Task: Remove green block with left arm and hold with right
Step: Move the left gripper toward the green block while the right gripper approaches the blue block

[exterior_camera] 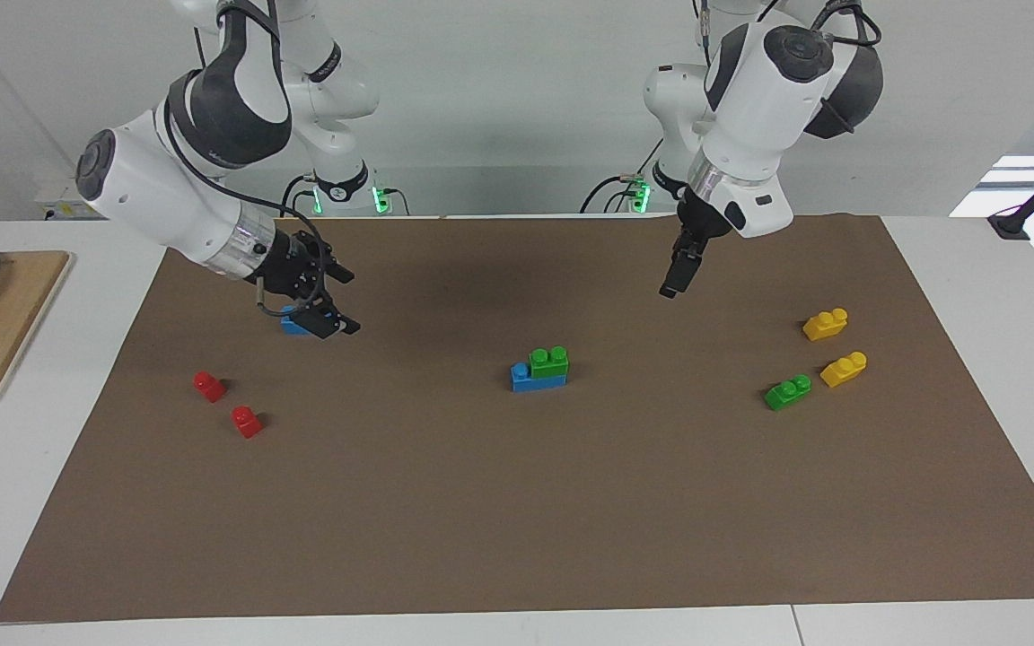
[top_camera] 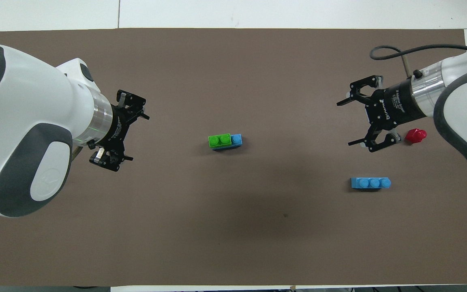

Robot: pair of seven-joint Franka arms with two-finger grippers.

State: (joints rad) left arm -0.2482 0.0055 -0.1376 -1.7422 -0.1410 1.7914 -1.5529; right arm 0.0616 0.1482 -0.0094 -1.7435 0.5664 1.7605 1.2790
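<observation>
In the facing view you see the green block [exterior_camera: 549, 362] at the middle of the frame: a small bright green brick with two round studs, sitting on top of a longer blue brick [exterior_camera: 537, 379] so that one blue stud shows bare at the end toward the right arm. A look-alike green brick [exterior_camera: 788, 392] lies alone at the right of the frame, just beside two yellow bricks [exterior_camera: 825, 324] [exterior_camera: 844, 369]. Your left gripper [exterior_camera: 680, 276] hangs in the air at upper right of centre, pointing down over bare mat; from this side you cannot tell how its jaws stand. Your right gripper [exterior_camera: 324, 314] hangs at upper left over a second blue brick [exterior_camera: 294, 323], jaws parted, holding nothing. Two red bricks [exterior_camera: 209, 386] [exterior_camera: 247, 422] lie lower left of it. In the overhead view the green block [top_camera: 219, 140] sits just left of centre, on its blue brick [top_camera: 231, 142]. Your left gripper [top_camera: 119, 130] at the left of the frame has its jaws spread wide and empty, well apart from the stack. Your right gripper [top_camera: 363, 118] at the right of the frame is likewise spread wide and empty, with a red brick [top_camera: 415, 135] beside it and the loose blue brick [top_camera: 370, 183] below it in the frame.
</observation>
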